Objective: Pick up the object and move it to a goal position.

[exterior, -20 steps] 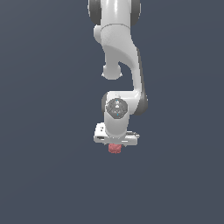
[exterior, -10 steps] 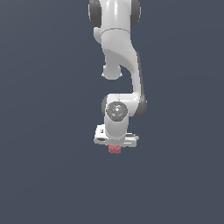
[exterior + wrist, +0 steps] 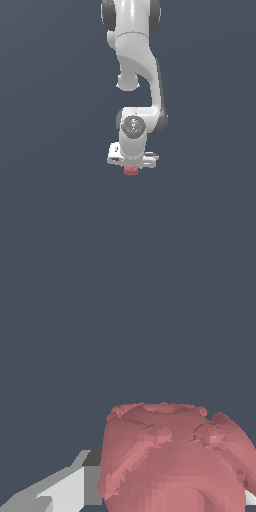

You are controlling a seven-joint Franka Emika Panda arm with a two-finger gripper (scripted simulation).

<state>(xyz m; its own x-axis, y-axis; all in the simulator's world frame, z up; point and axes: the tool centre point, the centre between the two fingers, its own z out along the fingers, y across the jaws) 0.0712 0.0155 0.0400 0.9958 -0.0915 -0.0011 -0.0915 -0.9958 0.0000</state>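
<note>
One object (image 3: 131, 170) shows: a small pinkish-red lump, roughly cube-shaped, with a bumpy, faceted surface. In the wrist view the object (image 3: 172, 458) fills much of the frame, its upper face ringed by a raised uneven rim and its sides creased into rounded bulges, matte and without shine. It sits directly beneath the gripper (image 3: 132, 167), touching its underside and much narrower than the white gripper body above it. One arm (image 3: 137, 75) is present, made of smooth, glossy white rounded segments with dark grey joint bands and a round grey cap just above the gripper. In the wrist view one pale grey, flat-sided finger (image 3: 60, 488) lies against the object's flank, with a dark pad at the contact; a sliver of white shows at the object's opposite flank. The gripper is clamped on the object. Everything behind is a plain, even slate-blue field.
</note>
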